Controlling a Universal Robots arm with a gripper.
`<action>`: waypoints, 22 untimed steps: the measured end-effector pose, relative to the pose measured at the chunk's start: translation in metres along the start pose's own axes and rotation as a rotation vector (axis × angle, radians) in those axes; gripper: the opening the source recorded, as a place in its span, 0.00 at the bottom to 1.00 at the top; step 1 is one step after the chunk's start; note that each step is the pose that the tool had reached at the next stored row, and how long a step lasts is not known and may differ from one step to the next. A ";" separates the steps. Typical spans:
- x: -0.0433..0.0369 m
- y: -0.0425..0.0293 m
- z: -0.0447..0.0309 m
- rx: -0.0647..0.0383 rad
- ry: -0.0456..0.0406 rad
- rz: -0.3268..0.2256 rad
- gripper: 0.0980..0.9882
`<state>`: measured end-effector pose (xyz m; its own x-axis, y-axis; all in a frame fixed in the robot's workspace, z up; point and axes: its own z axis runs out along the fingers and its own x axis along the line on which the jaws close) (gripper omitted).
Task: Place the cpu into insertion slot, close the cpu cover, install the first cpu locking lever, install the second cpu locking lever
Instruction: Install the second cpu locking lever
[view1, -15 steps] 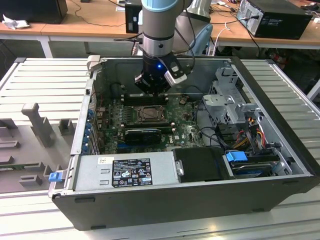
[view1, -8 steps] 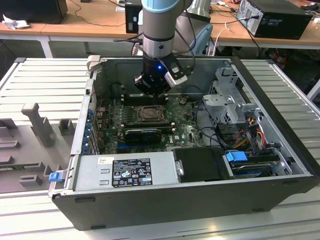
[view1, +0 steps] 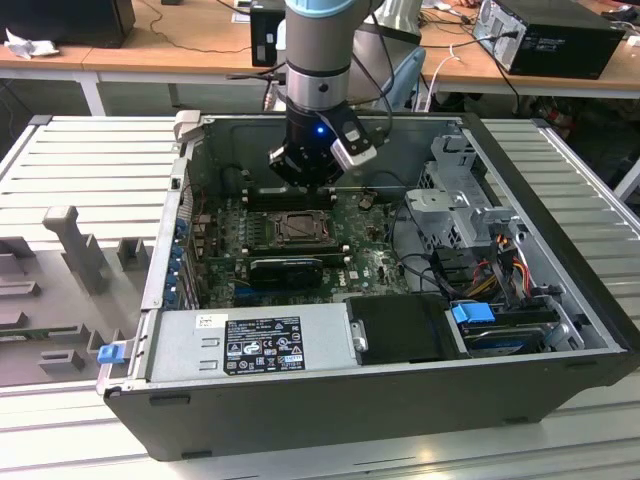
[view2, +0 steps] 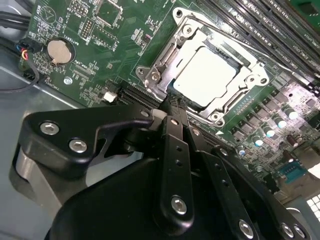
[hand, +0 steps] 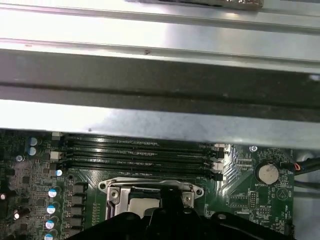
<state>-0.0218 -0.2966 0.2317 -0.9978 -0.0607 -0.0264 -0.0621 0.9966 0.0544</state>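
The cpu (view2: 205, 75) lies flat in the insertion slot (view1: 300, 229) on the green motherboard, showing pale through the square window of the cpu cover (view2: 162, 62). The cover lies down flat over it; the slot's pin field is hidden beneath. A thin metal lever rod (view2: 235, 47) runs along one side of the socket frame. My gripper (view2: 175, 102) is shut with nothing between its fingers. Its narrow tips hang just above one edge of the socket. In the exterior view the gripper (view1: 308, 185) hovers over the socket's far side. In the first wrist view, the cpu cover (hand: 150, 186) sits just beyond the gripper (hand: 170, 194).
Memory slots (hand: 140, 152) run beside the socket, toward the case wall (hand: 160, 80). A long black card (view1: 285, 268) lies nearer the power supply (view1: 250, 345). A coin battery (view2: 57, 50) and black cables (view2: 20, 45) sit off to one side. Drive cages (view1: 460, 190) fill the exterior view's right.
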 end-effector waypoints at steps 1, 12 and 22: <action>0.0002 -0.0024 -0.0002 0.000 0.0000 0.000 0.01; 0.0008 -0.0147 -0.0087 0.001 0.0001 0.000 0.01; 0.0009 -0.0218 -0.0210 0.002 0.0002 0.000 0.01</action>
<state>-0.0219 -0.3195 0.2515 -0.9978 -0.0606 -0.0262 -0.0619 0.9967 0.0524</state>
